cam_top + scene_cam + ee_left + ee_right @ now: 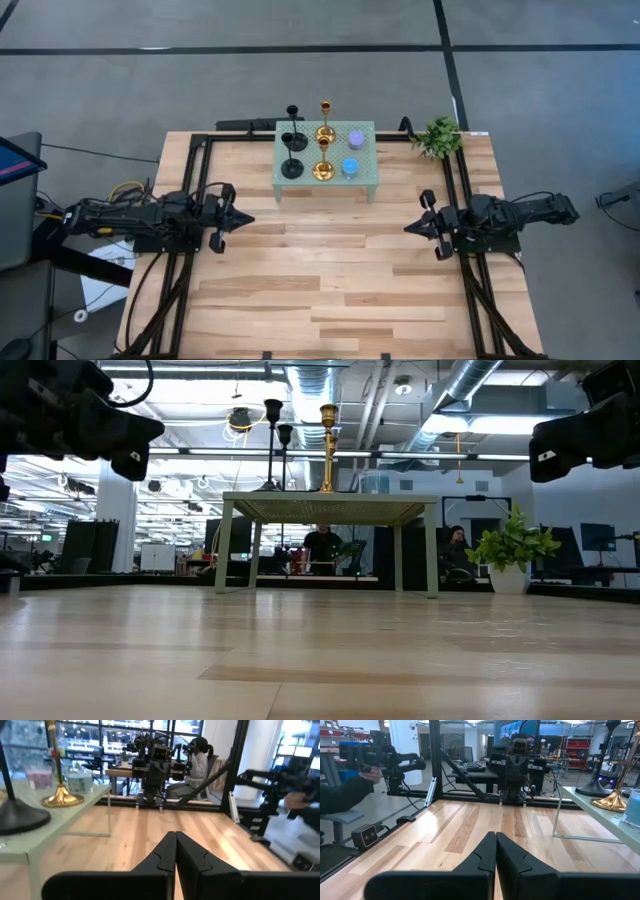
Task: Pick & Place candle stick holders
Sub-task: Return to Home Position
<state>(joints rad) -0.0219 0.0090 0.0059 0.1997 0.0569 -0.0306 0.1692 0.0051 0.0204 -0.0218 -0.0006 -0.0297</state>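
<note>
1. Well, the table (330, 290) has a green stand (339, 152) at the middle of its back edge.
2. The left gripper (247, 218) hovers near the left edge, jaws closed on nothing. The right gripper (408, 227) hovers near the right edge, the same.
3. A plant (438, 137) sits at the back right corner.
4. On the stand are black holders (291, 167) along its left edge and gold holders (322, 171) mid. The purple candle (356, 137) and blue candle (351, 167) are toward its right edge.

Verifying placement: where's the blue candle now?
High view: blue candle on the stand, right side, right of a gold holder, purple candle just behind it.
</note>
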